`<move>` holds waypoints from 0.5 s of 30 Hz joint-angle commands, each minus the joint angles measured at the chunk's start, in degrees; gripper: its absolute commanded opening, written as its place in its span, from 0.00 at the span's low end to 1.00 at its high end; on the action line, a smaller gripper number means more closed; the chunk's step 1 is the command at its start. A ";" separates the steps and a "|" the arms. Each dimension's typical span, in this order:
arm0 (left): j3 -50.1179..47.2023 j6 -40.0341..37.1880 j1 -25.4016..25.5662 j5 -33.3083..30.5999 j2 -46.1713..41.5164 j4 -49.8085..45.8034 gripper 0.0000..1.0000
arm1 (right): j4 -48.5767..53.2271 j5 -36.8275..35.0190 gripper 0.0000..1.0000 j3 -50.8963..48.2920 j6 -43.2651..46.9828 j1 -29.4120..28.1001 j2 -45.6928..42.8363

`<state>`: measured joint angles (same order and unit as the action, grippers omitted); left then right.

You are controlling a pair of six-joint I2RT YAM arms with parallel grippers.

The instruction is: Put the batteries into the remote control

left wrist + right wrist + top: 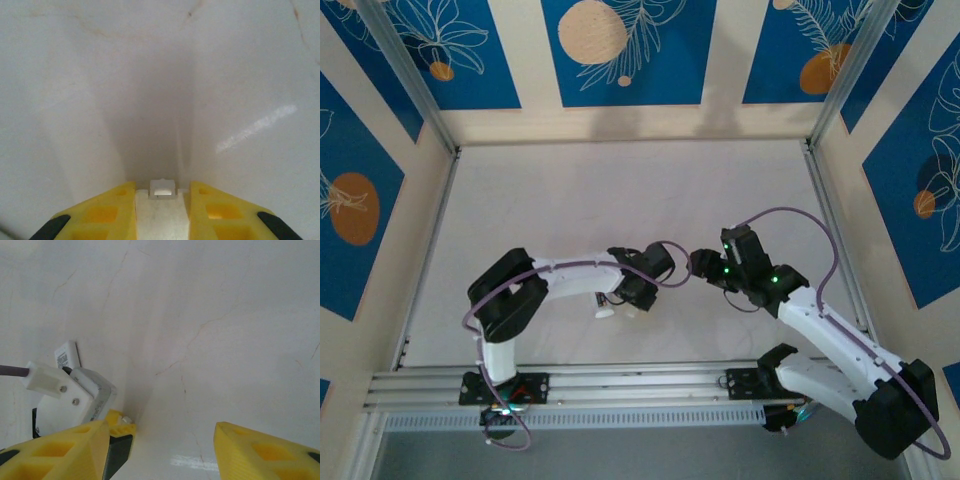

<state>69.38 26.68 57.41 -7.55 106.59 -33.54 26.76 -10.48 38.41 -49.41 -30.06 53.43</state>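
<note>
My left gripper (162,186) is low over the table, its yellow fingers (102,212) pressed against both sides of a flat white piece (161,216) with a small tab at its far end. I cannot tell whether this piece is the remote control or its cover. From above, the left gripper (638,294) sits mid-table with small white bits (606,310) beside it. My right gripper (704,265) faces it from the right. The right gripper (161,426) stands open with nothing between its fingers. A small white labelled rectangle (66,355) lies on the table beyond the left wrist. The batteries are out of view.
The left wrist's white camera mount (75,395) and its cable stand close to my right gripper's left finger. The two wrists nearly meet mid-table. Aluminium rails (620,385) run along the near edge, and patterned walls enclose the pale table (620,200).
</note>
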 commanded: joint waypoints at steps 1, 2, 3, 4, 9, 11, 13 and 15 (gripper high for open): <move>1.66 3.50 -1.18 -5.54 -6.17 -1.88 0.24 | 0.80 -0.05 0.60 -0.40 -0.62 0.31 -1.18; 1.73 4.23 -1.50 -6.67 -7.41 -2.39 0.24 | 0.75 0.03 0.61 -0.44 -0.70 0.47 -1.07; 1.80 5.33 -2.07 -8.22 -8.64 -3.18 0.24 | 0.66 0.11 0.61 -0.47 -0.82 0.51 -1.04; 1.81 6.36 -2.66 -9.76 -9.89 -3.92 0.25 | 0.55 0.11 0.61 -0.53 -0.97 0.69 -0.96; 1.09 10.89 -6.17 -16.48 -14.70 -7.01 0.25 | 0.57 -0.28 0.63 -0.70 -1.60 1.24 -1.06; 0.11 12.89 -8.10 -17.78 -16.07 -7.32 0.25 | 0.64 -0.16 0.64 -0.74 -1.69 1.54 -1.06; -1.48 14.93 -10.26 -18.60 -17.07 -6.60 0.25 | 1.01 -0.23 0.66 -0.81 -2.33 2.00 -1.04; -2.90 17.10 -11.88 -19.23 -17.38 -6.01 0.26 | 1.64 -0.15 0.68 -1.00 -2.95 2.67 -1.03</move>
<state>68.62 39.05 47.40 -23.18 90.02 -37.54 26.81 -10.50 38.39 -50.89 -28.21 53.04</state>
